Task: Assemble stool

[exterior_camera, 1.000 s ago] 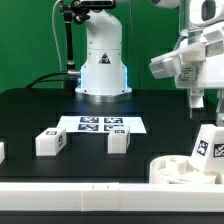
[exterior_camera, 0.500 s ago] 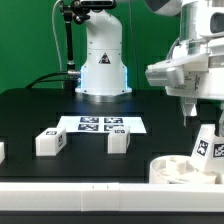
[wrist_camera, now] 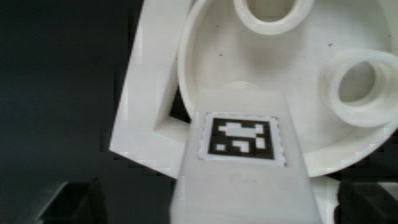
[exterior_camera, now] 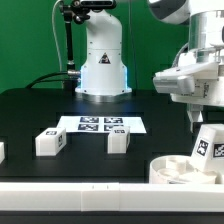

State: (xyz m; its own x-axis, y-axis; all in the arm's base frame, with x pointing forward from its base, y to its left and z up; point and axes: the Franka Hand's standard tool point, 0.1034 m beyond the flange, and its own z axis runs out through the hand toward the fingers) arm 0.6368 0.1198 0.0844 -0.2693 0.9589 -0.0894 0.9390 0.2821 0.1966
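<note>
The white ring-shaped seat (exterior_camera: 176, 170) lies at the front on the exterior view's right. A tagged white leg (exterior_camera: 208, 143) stands tilted in it. My gripper (exterior_camera: 199, 118) hangs just above that leg's top. In the wrist view the leg (wrist_camera: 244, 140) runs between my two dark fingers (wrist_camera: 71, 203), with a gap on each side, and the seat (wrist_camera: 214, 60) with its round holes lies beyond. The gripper (wrist_camera: 217, 206) is open and empty. Two more legs (exterior_camera: 50, 141) (exterior_camera: 119, 141) lie on the black table, and another shows at the left edge (exterior_camera: 2, 151).
The marker board (exterior_camera: 103, 124) lies flat behind the two loose legs. The robot's white base (exterior_camera: 103, 65) stands at the back centre. A long white rail (exterior_camera: 70, 186) runs along the table's front edge.
The hand has come down and shifted slightly to the exterior view's right, closer to the top of the standing leg. The parts on the table have not moved.
</note>
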